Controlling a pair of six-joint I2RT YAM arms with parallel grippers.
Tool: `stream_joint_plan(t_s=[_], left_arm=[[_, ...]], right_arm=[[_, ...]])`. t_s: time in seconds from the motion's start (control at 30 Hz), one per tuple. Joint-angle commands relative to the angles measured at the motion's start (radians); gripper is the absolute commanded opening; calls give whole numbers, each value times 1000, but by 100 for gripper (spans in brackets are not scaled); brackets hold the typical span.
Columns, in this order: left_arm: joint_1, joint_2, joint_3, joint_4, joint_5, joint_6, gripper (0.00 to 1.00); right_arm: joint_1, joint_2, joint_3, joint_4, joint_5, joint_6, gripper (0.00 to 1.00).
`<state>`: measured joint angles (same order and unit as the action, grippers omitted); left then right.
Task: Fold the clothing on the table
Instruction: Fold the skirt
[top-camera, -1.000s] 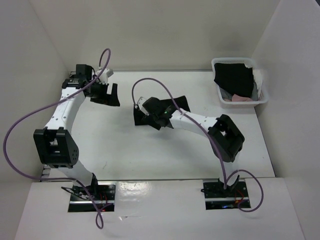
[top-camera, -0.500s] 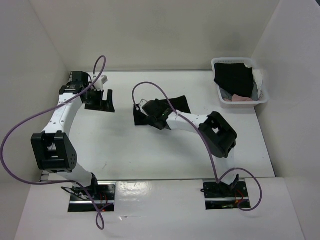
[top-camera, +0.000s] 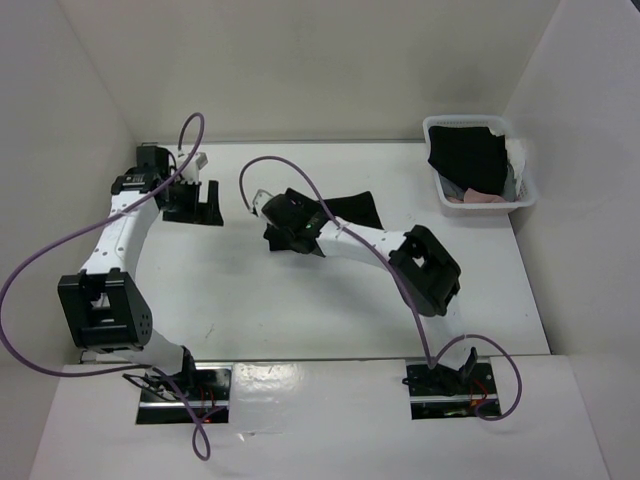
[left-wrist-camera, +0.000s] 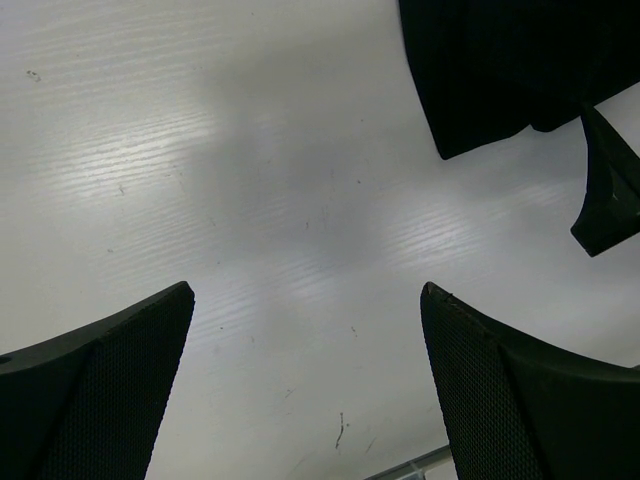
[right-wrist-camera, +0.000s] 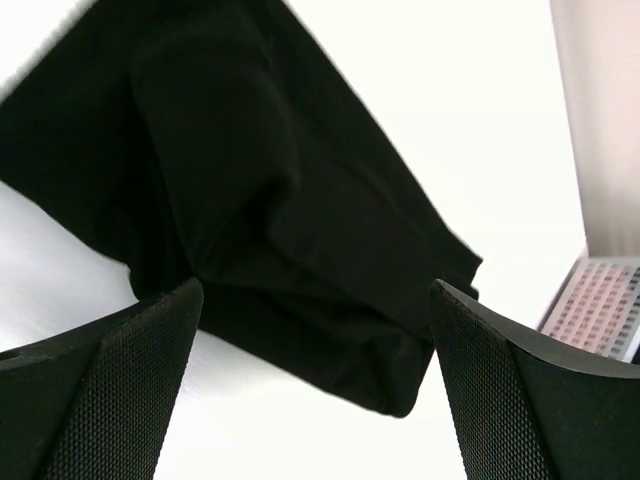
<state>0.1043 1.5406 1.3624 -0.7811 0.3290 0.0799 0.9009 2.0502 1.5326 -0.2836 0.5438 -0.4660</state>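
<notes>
On the white worktop (top-camera: 250, 300), with the black clothing (top-camera: 350, 208) rumpled just off centre toward 12 o'clock, close the wide-open right end effector (right-wrist-camera: 312, 290) on its 9 o'clock edge, then bring the equally wide, empty left end effector (left-wrist-camera: 305, 290) over from 10 o'clock.

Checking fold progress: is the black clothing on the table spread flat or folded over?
Folded over, loosely: in the right wrist view the clothing shows overlapping layers and soft ridges, not one flat sheet.
</notes>
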Motion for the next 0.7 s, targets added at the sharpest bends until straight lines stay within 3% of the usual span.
stream_joint_plan(t_s=[0.0, 0.67], left_arm=[[6, -46, -26, 11, 1, 26, 100], [25, -56, -45, 11, 10, 37, 100]], right_arm=[[15, -12, 49, -5, 18, 7, 97], [15, 13, 20, 4, 7, 18, 99]])
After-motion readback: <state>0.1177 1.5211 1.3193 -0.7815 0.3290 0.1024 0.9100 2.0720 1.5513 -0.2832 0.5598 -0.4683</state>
